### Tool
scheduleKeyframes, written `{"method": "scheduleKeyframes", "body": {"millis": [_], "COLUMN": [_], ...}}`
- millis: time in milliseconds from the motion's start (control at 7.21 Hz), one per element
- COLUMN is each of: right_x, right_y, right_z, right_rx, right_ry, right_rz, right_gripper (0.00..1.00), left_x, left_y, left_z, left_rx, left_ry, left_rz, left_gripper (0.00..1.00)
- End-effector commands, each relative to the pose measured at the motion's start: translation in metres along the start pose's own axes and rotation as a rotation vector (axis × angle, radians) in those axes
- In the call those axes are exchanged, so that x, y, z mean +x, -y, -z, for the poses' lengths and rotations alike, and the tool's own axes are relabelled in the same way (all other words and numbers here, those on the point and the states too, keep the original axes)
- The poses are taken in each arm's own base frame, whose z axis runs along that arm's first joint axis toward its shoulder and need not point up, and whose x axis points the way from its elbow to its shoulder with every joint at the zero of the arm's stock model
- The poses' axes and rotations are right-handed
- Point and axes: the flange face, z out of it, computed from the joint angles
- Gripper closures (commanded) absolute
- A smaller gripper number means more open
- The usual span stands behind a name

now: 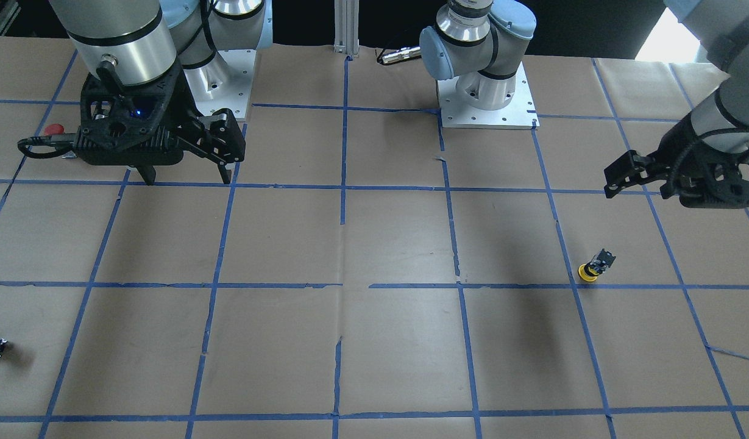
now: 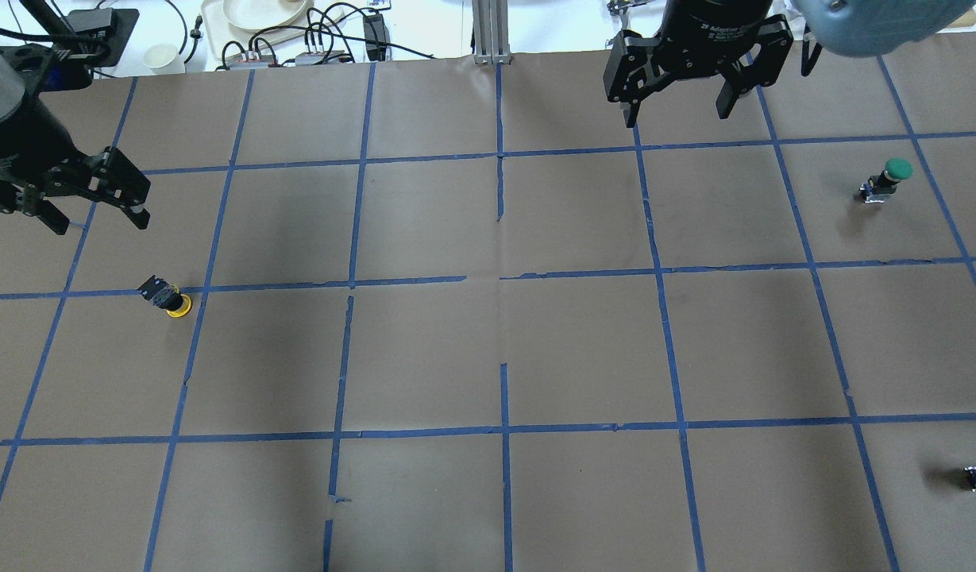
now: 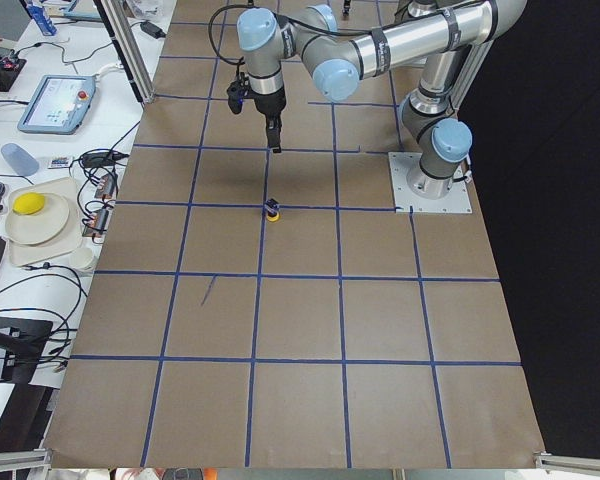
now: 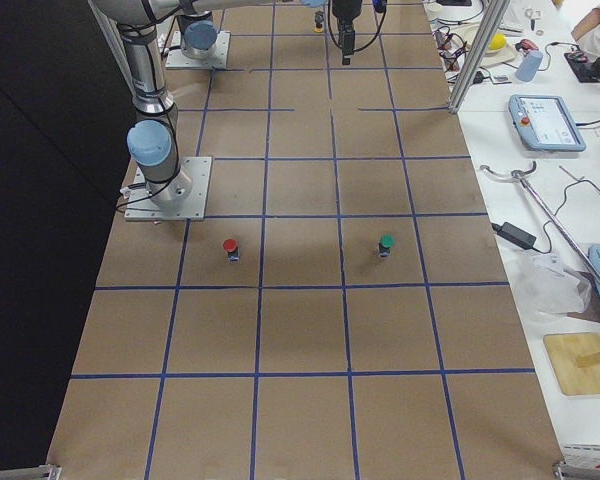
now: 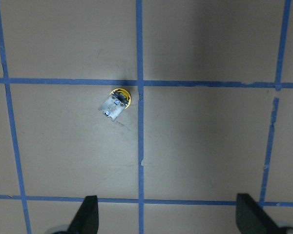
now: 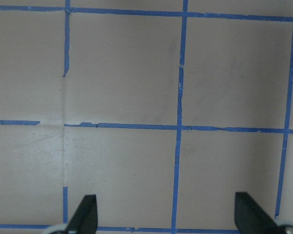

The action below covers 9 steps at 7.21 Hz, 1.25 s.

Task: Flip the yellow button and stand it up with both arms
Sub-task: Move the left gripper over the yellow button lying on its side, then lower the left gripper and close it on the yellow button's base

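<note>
Overhead: L arm (image 2: 15, 131) angled down, fingers (image 2: 130, 199) spread, near yellow button (image 2: 167, 299).

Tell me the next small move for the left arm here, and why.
Probably shift the left gripper over the yellow button and lower around its body. The button sits cap-down, grey block up, beside a tape crossing; the open fingers hang above and off to one side of it, holding nothing. The right gripper is far across the table.

Left end effector (image 2: 98, 216) aloft, jaws apart, right end effector (image 2: 678, 111) likewise
</note>
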Motion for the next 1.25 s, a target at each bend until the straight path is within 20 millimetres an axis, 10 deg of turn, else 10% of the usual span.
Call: {"method": "scheduleKeyframes", "body": {"millis": [0, 693, 1109], "right_x": [0.000, 0.000, 0.000], "right_y": [0.002, 0.002, 0.002], "right_z": [-0.001, 0.000, 0.001], "right_rx": [0.003, 0.012, 0.015], "right_ry": [0.001, -0.001, -0.001], "right_rz": [0.000, -0.002, 0.000], "right_gripper": [0.01, 0.01, 0.00], "left_x": [-0.055, -0.047, -0.040], "left_y": [0.040, 0.036, 0.026], "left_z": [-0.066, -0.165, -0.189], "left_rx": [0.013, -0.009, 0.009], "left_ry": [-0.005, -0.023, -0.006], "left_rz": [-0.200, -0.349, -0.385], "left_gripper": [0.01, 0.01, 0.01]}}
